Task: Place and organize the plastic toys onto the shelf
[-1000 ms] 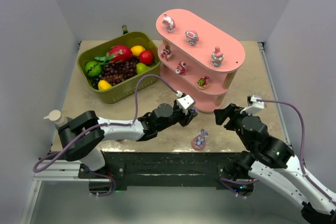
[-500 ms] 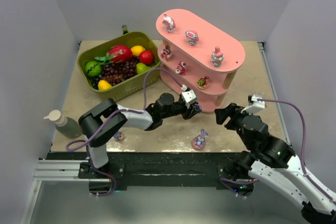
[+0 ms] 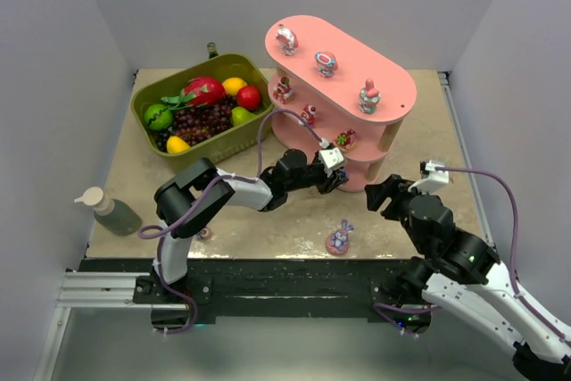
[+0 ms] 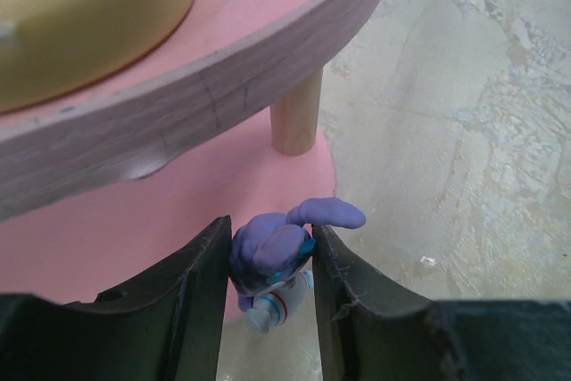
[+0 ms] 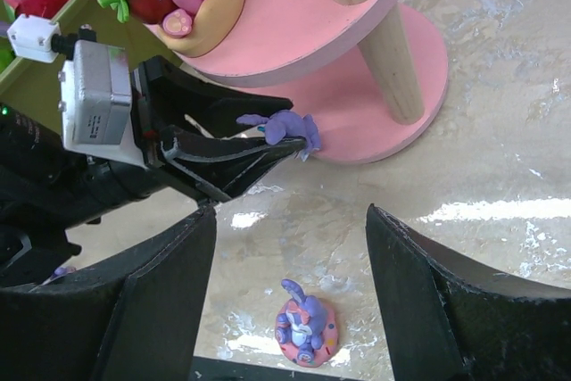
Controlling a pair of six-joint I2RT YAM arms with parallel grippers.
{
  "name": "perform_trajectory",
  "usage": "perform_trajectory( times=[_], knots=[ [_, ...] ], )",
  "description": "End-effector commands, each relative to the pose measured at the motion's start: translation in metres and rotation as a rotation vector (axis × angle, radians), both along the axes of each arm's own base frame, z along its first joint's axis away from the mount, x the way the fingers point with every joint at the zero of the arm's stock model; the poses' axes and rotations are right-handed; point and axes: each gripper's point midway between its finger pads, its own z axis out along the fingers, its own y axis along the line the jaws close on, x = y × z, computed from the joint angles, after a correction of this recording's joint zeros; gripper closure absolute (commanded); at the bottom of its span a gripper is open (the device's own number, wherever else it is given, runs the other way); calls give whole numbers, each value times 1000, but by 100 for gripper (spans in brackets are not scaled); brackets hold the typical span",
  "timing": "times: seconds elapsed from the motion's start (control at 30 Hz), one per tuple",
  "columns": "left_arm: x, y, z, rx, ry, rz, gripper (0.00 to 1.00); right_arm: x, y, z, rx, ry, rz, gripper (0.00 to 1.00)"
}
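At the bottom centre of the top view, the blue-pink bunny (image 3: 339, 238) sits on the table (image 3: 428, 122), down-left of the right gripper (image 3: 385, 195), which hangs wide open and empty. Further up, the left gripper (image 3: 336, 181) has slid up-right within the last second. Its jaws pinch a purple figurine (image 4: 272, 252), now at the bottom board of the shelf (image 3: 397, 86) and seemingly not set down, so the placing looks close.

An olive-green basket (image 3: 214, 154) sits at the back left of a beige speckled counter (image 3: 428, 122). It holds dark grapes (image 3: 194, 120) in the middle, a large red fruit (image 3: 204, 89), a red apple (image 3: 249, 96), yellow fruits (image 3: 234, 86) and green fruits (image 3: 157, 116). A green pump bottle (image 3: 113, 212) stands near the counter's front left edge.
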Motion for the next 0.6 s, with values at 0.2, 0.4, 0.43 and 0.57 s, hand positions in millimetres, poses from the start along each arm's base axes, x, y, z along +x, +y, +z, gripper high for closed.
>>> perform_trajectory(
  times=[0.2,0.4,0.43,0.57],
  knots=[
    [20,-5,5,52,-54,23,100,3,-4,20,27,-45,-24,28],
    [22,0,-7,96,-39,31,100,3,-4,20,28,-46,-25,28],
    [24,1,-8,97,-37,32,100,3,-4,20,27,-44,-23,28],
    [29,3,-8,102,-41,40,100,2,-4,19,28,-43,-22,28]
  ],
)
